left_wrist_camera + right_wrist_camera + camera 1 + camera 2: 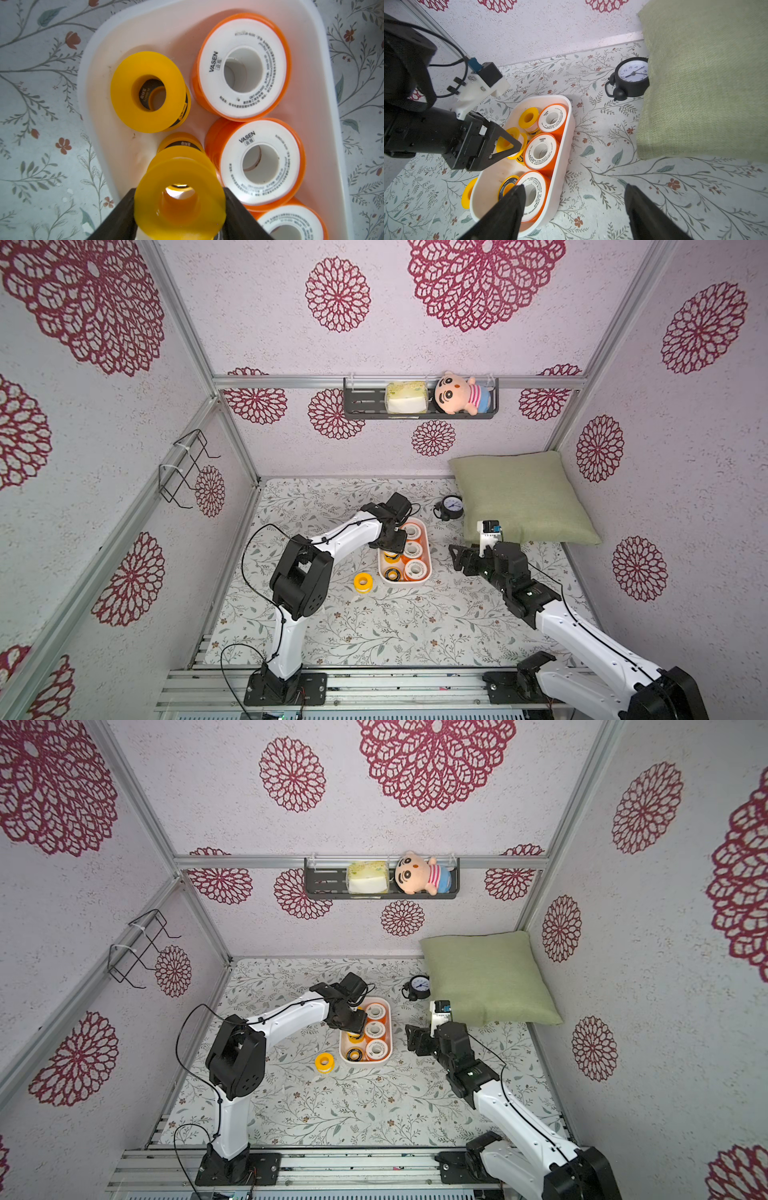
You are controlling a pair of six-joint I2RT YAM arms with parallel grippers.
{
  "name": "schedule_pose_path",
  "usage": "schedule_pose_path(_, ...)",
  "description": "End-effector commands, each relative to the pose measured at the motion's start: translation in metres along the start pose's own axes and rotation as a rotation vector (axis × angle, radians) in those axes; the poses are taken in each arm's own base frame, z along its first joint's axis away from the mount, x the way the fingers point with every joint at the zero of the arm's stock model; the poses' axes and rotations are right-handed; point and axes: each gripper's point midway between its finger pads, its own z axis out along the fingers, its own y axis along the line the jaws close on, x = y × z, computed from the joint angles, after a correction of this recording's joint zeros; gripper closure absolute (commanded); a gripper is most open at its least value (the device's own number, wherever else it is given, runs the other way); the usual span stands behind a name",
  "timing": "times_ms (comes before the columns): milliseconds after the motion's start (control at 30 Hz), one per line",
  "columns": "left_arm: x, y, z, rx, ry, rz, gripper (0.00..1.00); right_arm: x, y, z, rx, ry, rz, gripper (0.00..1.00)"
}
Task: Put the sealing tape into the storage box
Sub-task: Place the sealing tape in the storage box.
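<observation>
The white storage box (429,556) (391,1029) (569,133) stands mid-table. It holds three white-faced, orange-rimmed spools of sealing tape (412,550) (243,66), a yellow spool (147,91) and black-faced yellow ones (506,185). My left gripper (392,546) (179,190) hangs over the box's left side, shut on a yellow spool (149,207) (506,143) with a finger pressed to each side. Another yellow spool (363,583) (325,1063) lies on the table just left of the box. My right gripper (458,559) (574,187) hovers right of the box, open and empty.
A black alarm clock (451,506) stands behind the box, against a green cushion (519,497) at the back right. A dark wall shelf (365,404) carries a plush doll and a pack. A wire rack (183,468) hangs on the left wall.
</observation>
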Motion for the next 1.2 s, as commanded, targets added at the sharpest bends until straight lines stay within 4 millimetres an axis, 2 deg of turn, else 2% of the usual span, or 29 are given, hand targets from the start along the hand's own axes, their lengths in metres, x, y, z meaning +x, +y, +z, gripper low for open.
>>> schedule_pose_path(0,-0.001,-0.004,0.002,-0.006,0.002,0.022,0.35,-0.011,0.001,-0.006,-0.002,-0.038,-0.009,0.18)
schedule_pose_path(733,-0.004,-0.004,-0.003,-0.011,-0.015,0.025,0.3,-0.011,0.001,-0.007,-0.003,-0.035,-0.011,0.18)
schedule_pose_path(833,-0.006,-0.005,-0.009,-0.008,-0.027,0.024,0.31,-0.011,0.002,-0.007,-0.007,-0.034,-0.012,0.17)
schedule_pose_path(967,-0.014,-0.005,-0.031,0.01,-0.088,0.017,0.3,-0.009,0.004,-0.005,-0.016,-0.022,-0.023,0.17)
schedule_pose_path(1067,-0.023,-0.003,-0.063,0.034,-0.185,0.005,0.29,-0.009,0.007,-0.002,-0.023,-0.003,-0.034,0.17)
schedule_pose_path(1167,-0.024,0.009,-0.088,0.03,-0.266,-0.027,0.28,-0.007,0.011,0.002,-0.038,0.02,-0.046,0.18)
